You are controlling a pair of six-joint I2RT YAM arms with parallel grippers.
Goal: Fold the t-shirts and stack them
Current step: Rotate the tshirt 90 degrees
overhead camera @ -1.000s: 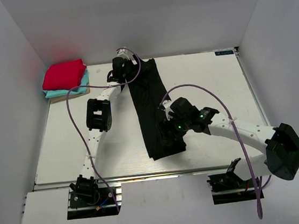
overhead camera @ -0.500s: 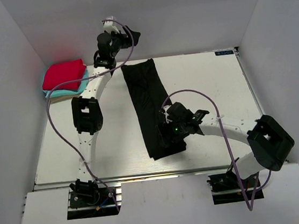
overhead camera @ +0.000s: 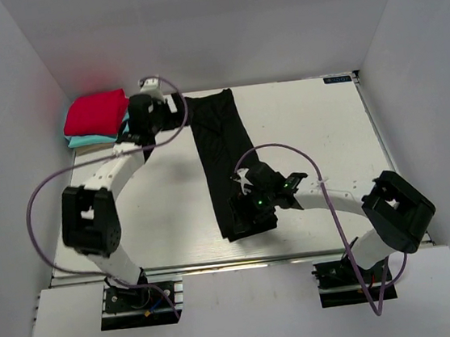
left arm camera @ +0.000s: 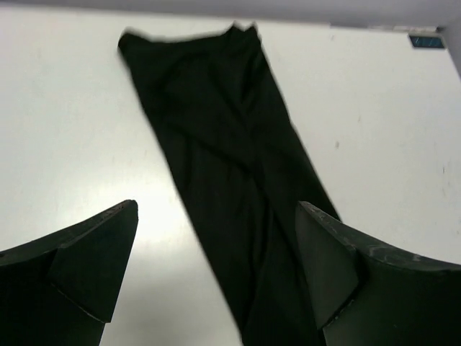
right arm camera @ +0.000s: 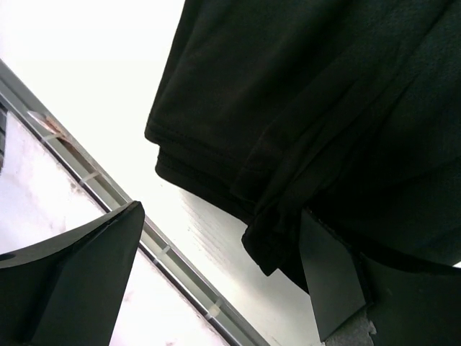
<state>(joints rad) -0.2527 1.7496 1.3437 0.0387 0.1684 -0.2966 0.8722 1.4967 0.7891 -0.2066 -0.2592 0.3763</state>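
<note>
The black shirt (overhead camera: 226, 164) lies on the table (overhead camera: 319, 137) as a long narrow strip. It runs from the far edge down toward the near edge, slanting slightly to the right as it comes nearer. It is folded lengthwise in layers, and creases run along it. Its near end shows stacked edges and a small bunched corner.

The left claw (overhead camera: 181, 112) sits at the far left corner of the strip, with its arm bent across the left side of the table. In the left wrist view its jaws stand wide with nothing between them. The strip lies flat on the table beyond the fingers (left arm camera: 90, 263), apart from them.

The right claw (overhead camera: 246, 215) is over the near end of the strip, low and close to the cloth. Its jaws also stand wide. In the right wrist view the bunched corner of the shirt hangs in the gap between them, close to the right-hand finger (right arm camera: 338, 277). I cannot tell whether that finger touches the cloth, and nothing is clamped. The metal rail (right arm camera: 108, 191) at the table's near edge runs just beside this end.

In the far left corner, well apart from the black shirt, the folded red shirt (overhead camera: 95, 112) rests on the teal shirt (overhead camera: 83, 140).
</note>
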